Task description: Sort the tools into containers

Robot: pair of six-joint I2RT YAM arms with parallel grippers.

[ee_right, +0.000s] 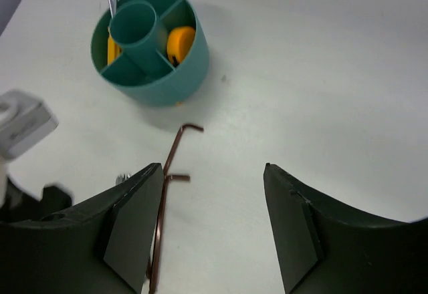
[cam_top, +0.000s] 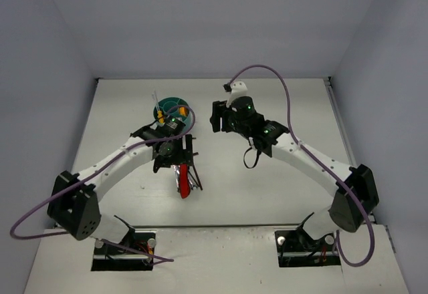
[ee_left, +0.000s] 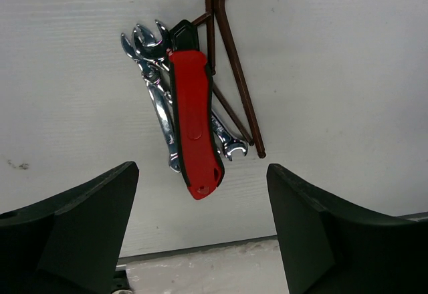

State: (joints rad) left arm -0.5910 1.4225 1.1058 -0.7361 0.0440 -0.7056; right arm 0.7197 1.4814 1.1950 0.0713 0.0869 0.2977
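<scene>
tho open, claw (ee_left: 200, 174) over red-handled tool (ee_left: 192, 107)

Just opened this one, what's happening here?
Two arms are sorting tools into a teal organiser, which already holds a yellow tape measure and a screwdriver. The left pincer hovers open over a pile on the table: a red-handled tool, silver wrenches and hex keys. The right pincer, open and empty, hangs nearer the organiser.

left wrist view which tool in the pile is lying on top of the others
The red-handled tool: its red body shows in full and covers parts of the silver wrenches, while the dark hex keys lie mostly to its right.
</scene>
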